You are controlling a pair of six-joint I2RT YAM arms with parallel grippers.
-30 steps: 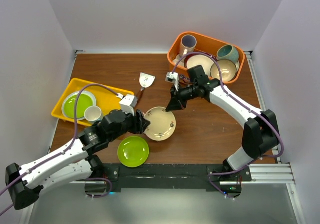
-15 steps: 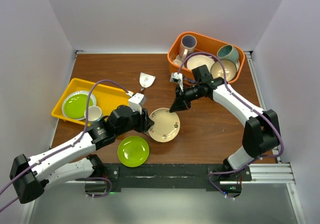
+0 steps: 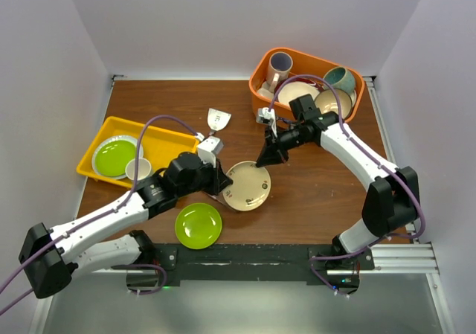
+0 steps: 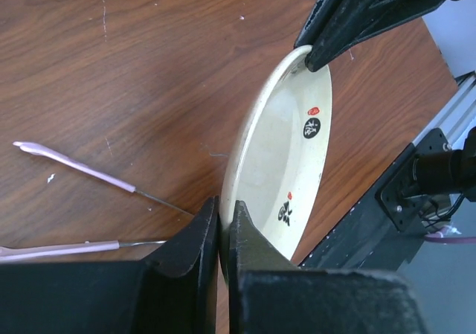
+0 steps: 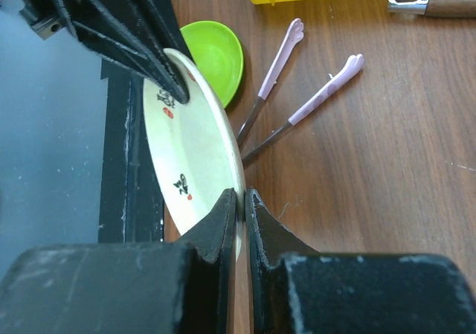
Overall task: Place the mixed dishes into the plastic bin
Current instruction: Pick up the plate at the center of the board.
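A cream plate (image 3: 247, 185) with small dark characters is tilted on edge over the table's middle, and both grippers grip it. My left gripper (image 3: 222, 181) is shut on its near-left rim (image 4: 286, 148). Shut on the opposite rim (image 5: 186, 163) is my right gripper (image 3: 262, 163). The left wrist view shows the left gripper (image 4: 223, 222) pinching the rim. In the right wrist view the right gripper (image 5: 242, 207) does the same. The orange plastic bin (image 3: 257, 74) at the back right holds a lavender mug (image 3: 280, 65), a teal mug (image 3: 338, 78) and two plates. A lime-green plate (image 3: 198, 225) lies near the front edge.
A yellow tray (image 3: 149, 128) at the left holds a lime plate (image 3: 115, 158) and a white cup (image 3: 137, 169). A metal spatula (image 3: 217, 118) lies behind the plate. Thin pink tongs (image 4: 74, 167) lie on the wood under the held plate.
My left gripper reached right and closed on the cream plate's rim. The right gripper kept its grip and the plate shifted slightly right.
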